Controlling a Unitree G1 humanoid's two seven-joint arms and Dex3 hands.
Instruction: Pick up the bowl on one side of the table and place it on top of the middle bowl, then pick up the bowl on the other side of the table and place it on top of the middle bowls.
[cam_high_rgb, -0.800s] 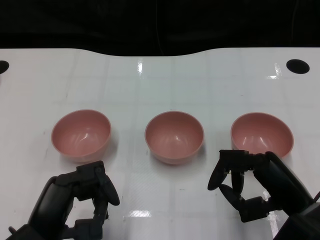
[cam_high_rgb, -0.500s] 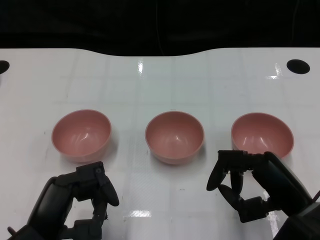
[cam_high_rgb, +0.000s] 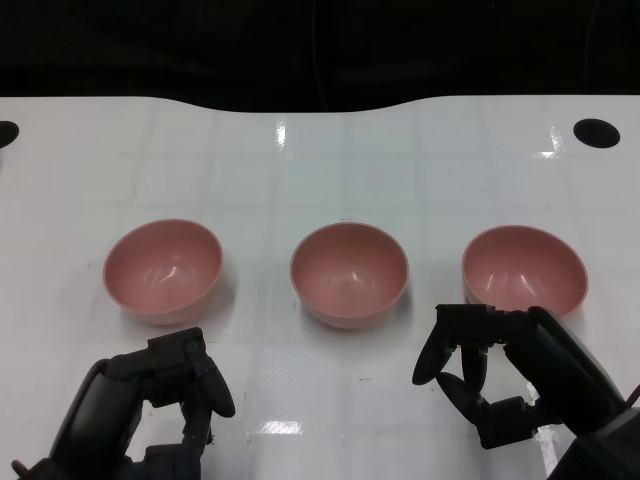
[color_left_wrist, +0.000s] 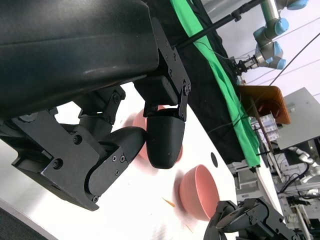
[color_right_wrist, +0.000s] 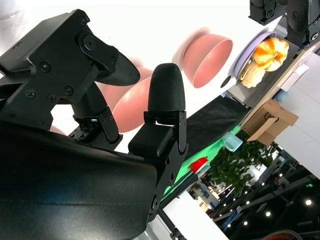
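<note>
We see three plain pink bowls: left bowl (cam_high_rgb: 162, 268), middle bowl (cam_high_rgb: 349, 273), right bowl (cam_high_rgb: 523, 268), beyond our black left hand (cam_high_rgb: 165, 385) and right hand (cam_high_rgb: 490, 375), on a glossy white table (cam_high_rgb: 320, 160).

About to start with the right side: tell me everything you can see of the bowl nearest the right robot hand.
The right bowl is plain pink, smooth and slightly glossy, plastic-looking, round with a deep hollow. It stands upright and empty on the white table, apart from the middle bowl. The right robot hand is just in front of it, fingers closed, holding nothing.
</note>
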